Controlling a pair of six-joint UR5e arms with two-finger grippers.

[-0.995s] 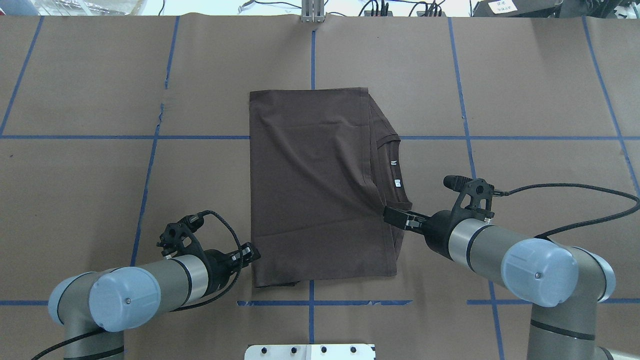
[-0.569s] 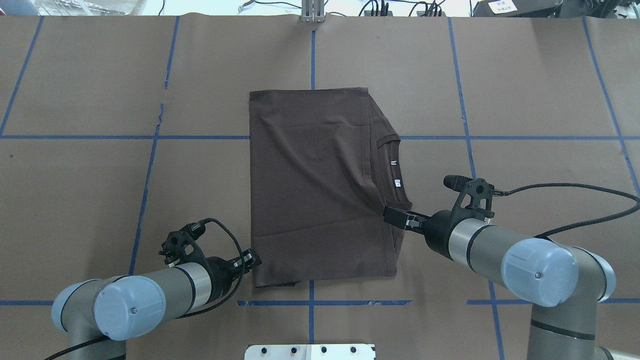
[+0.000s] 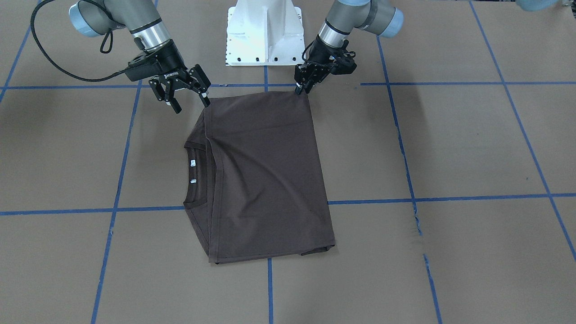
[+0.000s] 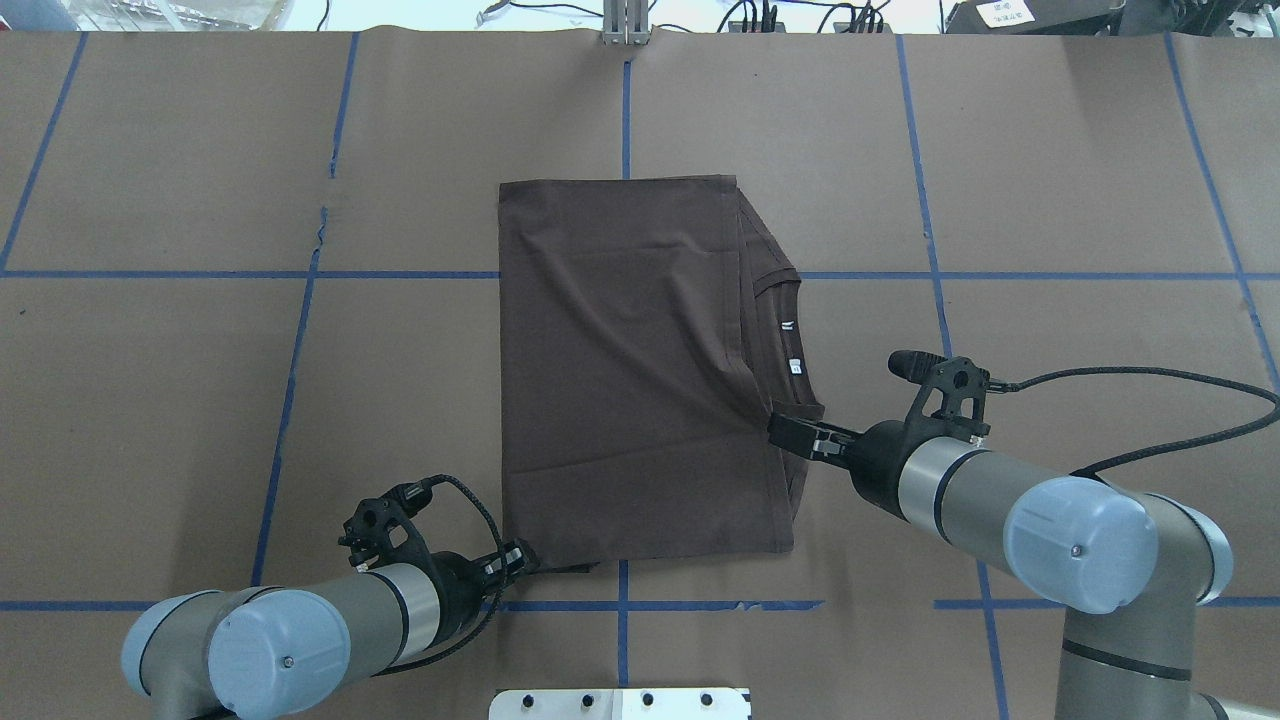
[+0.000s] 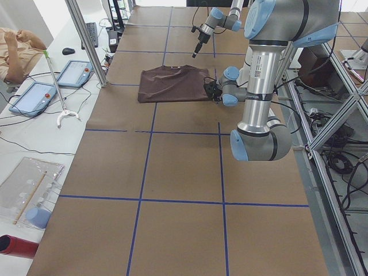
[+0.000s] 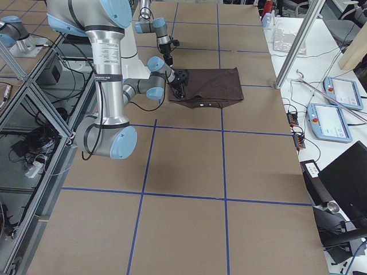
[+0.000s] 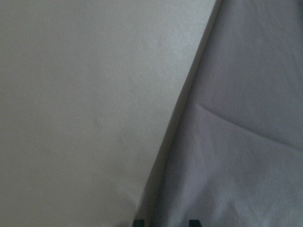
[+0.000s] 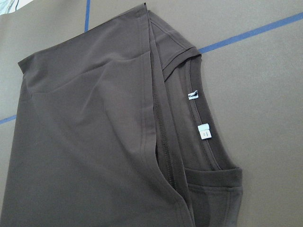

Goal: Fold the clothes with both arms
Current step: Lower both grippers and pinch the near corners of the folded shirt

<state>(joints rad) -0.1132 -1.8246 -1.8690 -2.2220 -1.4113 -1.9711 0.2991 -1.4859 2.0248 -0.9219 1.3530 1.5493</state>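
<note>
One dark brown short-sleeved cotton T-shirt [image 4: 620, 370] lies folded into a flat, roughly rectangular shape in the middle of the desk [image 4: 150, 400], which is covered in matte brown paper crossed by blue tape lines. The fabric is smooth with a few shallow creases. Along its right side the double-stitched hem of the top layer overlaps the ribbed round collar [image 8: 213, 177], and two small white neck tags [image 8: 192, 94] sit inside the neckline.

Two silver-grey tubular arms with light blue joint caps reach in, one from each side.

The black right gripper [image 3: 191, 104] hovers at the shirt's near right corner. Its two fingers are spread wide apart and hold nothing.

The black left gripper [image 4: 520, 553] sits low at the near left corner. In the left wrist view only two dark fingers [image 7: 138, 222] peek in at the bottom with a narrow gap, the cloth edge running between them. Whether they pinch the fabric I cannot tell.
</note>
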